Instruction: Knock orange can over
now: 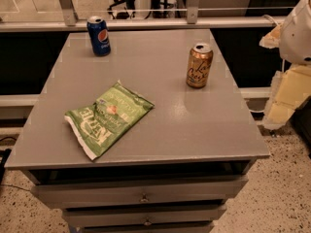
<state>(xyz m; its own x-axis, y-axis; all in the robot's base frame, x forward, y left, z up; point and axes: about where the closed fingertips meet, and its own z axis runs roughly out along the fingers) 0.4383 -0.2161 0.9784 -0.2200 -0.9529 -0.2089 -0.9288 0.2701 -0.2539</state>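
Note:
The orange can [199, 65] stands upright on the right side of the grey table top [160, 110]. It is orange-gold with dark cursive lettering and a silver top. My gripper [284, 103] hangs off the table's right edge, to the right of the can and a little nearer the camera. It is apart from the can and holds nothing that I can see. Above it is the white arm [297, 30].
A blue Pepsi can [98, 36] stands upright at the far left of the table. A green chip bag [108, 116] lies flat at the front left. Drawers [143, 197] sit under the table top. A rail [146, 23] runs behind the table.

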